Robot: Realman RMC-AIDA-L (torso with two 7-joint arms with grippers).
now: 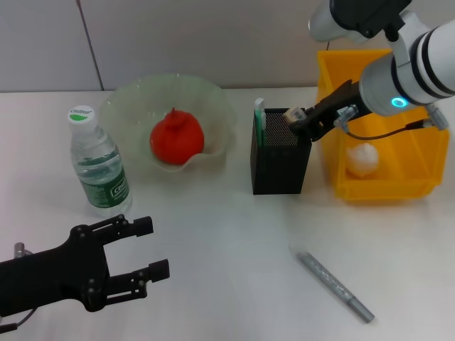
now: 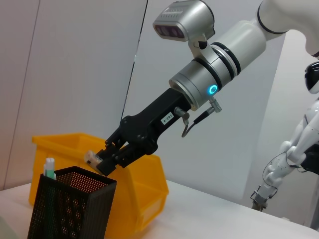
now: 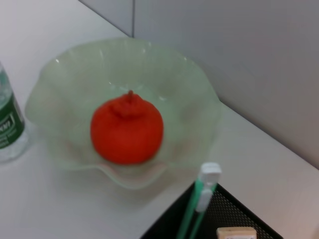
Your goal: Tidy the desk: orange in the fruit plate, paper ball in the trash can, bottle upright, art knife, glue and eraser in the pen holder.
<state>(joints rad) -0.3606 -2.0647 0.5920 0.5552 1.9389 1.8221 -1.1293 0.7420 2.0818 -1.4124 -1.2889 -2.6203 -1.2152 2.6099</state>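
My right gripper (image 1: 297, 121) is shut on a small beige eraser (image 1: 293, 115) and holds it just above the open top of the black mesh pen holder (image 1: 279, 160). The left wrist view shows the same: gripper (image 2: 98, 162), eraser (image 2: 91, 159), holder (image 2: 70, 204). A green and white glue stick (image 1: 259, 114) stands in the holder. The orange (image 1: 176, 138) lies in the green glass plate (image 1: 213, 99). The bottle (image 1: 99, 163) stands upright. The paper ball (image 1: 362, 158) lies in the yellow bin (image 1: 384, 188). A grey art knife (image 1: 334, 286) lies on the table. My left gripper (image 1: 153, 249) is open and empty at the front left.
The yellow bin stands right beside the pen holder, under my right arm. In the right wrist view the orange (image 3: 127, 129), the plate (image 3: 199, 99), the bottle (image 3: 7, 124), the glue stick (image 3: 203, 199) and the eraser (image 3: 237, 232) show.
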